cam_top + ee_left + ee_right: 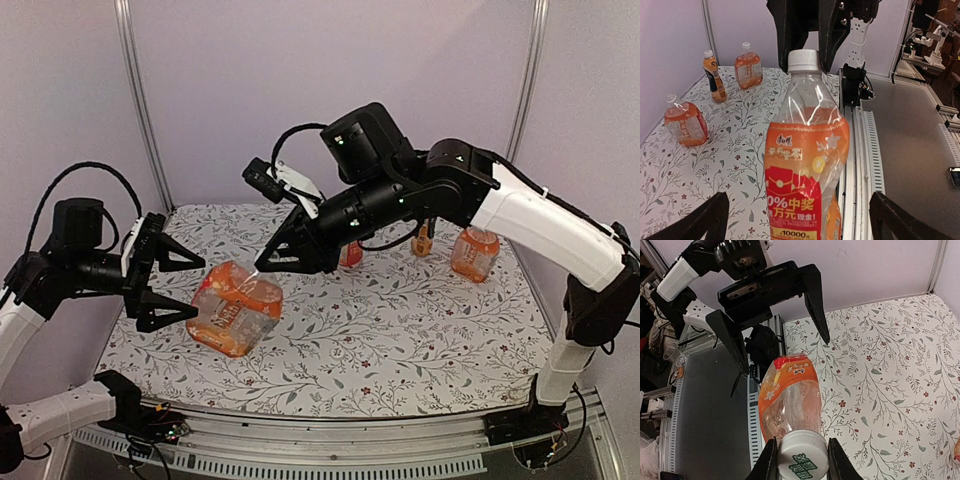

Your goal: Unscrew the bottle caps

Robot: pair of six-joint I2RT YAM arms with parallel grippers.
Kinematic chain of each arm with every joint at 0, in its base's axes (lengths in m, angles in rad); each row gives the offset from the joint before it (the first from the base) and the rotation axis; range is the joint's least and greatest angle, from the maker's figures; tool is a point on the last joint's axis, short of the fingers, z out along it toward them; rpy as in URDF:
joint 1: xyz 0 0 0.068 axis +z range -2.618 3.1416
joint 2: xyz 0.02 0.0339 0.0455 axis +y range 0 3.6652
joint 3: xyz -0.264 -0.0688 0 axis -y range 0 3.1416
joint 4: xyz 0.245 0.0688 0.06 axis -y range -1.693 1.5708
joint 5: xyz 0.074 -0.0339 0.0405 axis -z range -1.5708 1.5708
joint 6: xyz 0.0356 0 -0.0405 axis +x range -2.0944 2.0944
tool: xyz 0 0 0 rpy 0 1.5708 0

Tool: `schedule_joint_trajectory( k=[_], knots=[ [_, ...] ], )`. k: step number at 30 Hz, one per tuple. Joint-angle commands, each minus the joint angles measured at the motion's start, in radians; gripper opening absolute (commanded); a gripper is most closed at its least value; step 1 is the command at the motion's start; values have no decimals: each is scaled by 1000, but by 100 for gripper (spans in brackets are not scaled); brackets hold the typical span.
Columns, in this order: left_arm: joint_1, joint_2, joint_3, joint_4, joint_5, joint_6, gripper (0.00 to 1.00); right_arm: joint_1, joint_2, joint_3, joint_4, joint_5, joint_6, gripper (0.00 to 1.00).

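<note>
Right pincer (262, 264) clenched on the white cap (802, 460) of a squat orange bottle (235, 310).
The bottle is tilted over the near-left part of the flowered table (400, 340), with its cap end raised toward the right arm and its base toward the left pincer (190, 288). That pincer's fingers stand spread wide on either side of the base, clear of it. Whether the bottle rests on the table I cannot tell. Toward the far edge, well apart from it, are two more squat bottles (747, 70) (686, 125) and a taller slim bottle (714, 77), all capped.
</note>
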Motion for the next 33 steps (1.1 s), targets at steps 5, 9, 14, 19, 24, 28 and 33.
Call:
schedule_joint_trajectory(
  k=[5, 9, 14, 19, 24, 28, 33],
  knots=[
    [-56, 11, -59, -89, -6, 31, 83, 32, 43, 26, 120, -97, -36, 0],
    [-68, 17, -67, -88, 4, 31, 74, 33, 46, 20, 126, -89, -36, 0],
    [-69, 16, -63, -87, 9, 30, 49, 32, 44, 12, 130, -71, -40, 0],
    [-70, 7, -57, -83, 17, 27, 35, 32, 39, 4, 130, -8, -31, 0],
    [-68, 2, -39, -61, -83, 33, 29, 26, 30, -17, 128, 130, 30, 49],
    [-68, -6, -32, 1, -349, 111, 27, -5, 17, -27, 128, 212, 178, 73],
    [-76, -15, -71, 133, -720, 344, 25, -34, 32, -48, 128, 229, 407, 78]
  ],
)
